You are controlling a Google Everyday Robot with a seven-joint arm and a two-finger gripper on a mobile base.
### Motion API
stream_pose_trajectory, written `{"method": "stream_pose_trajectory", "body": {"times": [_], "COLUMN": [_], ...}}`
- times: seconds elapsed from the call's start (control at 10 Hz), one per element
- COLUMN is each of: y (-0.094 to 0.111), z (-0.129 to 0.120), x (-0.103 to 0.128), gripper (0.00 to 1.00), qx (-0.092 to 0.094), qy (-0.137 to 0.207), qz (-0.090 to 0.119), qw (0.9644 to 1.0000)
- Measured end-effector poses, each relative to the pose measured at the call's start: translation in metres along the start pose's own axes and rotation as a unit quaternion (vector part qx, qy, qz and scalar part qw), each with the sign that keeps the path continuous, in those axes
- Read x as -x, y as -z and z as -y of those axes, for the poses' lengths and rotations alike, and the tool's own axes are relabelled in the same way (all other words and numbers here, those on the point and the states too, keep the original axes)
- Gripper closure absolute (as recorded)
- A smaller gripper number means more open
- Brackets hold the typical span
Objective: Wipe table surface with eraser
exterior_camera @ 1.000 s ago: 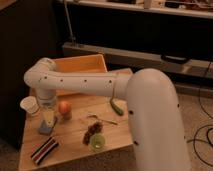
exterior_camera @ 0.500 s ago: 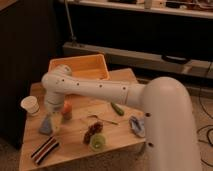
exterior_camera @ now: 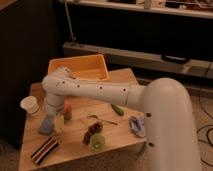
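The eraser (exterior_camera: 45, 149) is a flat block with dark, red and white stripes. It lies near the front left corner of the small wooden table (exterior_camera: 75, 155). My gripper (exterior_camera: 50, 121) hangs low over the left part of the table, behind the eraser and apart from it. A small blue-grey thing (exterior_camera: 45, 126) sits right at the gripper. My white arm (exterior_camera: 95, 91) reaches in from the right across the table's middle.
An orange bin (exterior_camera: 80, 67) stands at the back. A white cup (exterior_camera: 30, 106) is at the left edge and an orange object (exterior_camera: 67, 110) is next to the gripper. Dark grapes (exterior_camera: 92, 131), a green cup, a green pepper (exterior_camera: 117, 109) and a blue cloth (exterior_camera: 136, 125) lie to the right.
My arm's elbow has swung right and a little to the front. The gripper has stayed low over the left part of the table. The eraser has not moved.
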Motion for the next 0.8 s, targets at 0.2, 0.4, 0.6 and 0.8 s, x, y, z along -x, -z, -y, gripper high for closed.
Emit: {"method": "stream_pose_trajectory", "body": {"times": [0.2, 0.4, 0.6, 0.8], "y": [0.0, -0.021, -0.048, -0.058], "z": [-0.001, 0.004, 0.013, 0.015], "x": [0.002, -0.009, -0.02, -0.028], "gripper": [0.2, 0.2, 0.2, 0.2], "qx": [0.002, -0.015, -0.028, -0.034], "qy": [0.006, 0.054, 0.097, 0.121], "qz": [0.003, 0.023, 0.035, 0.035], "qw": [1.0, 0.9982, 0.9943, 0.9914]}}
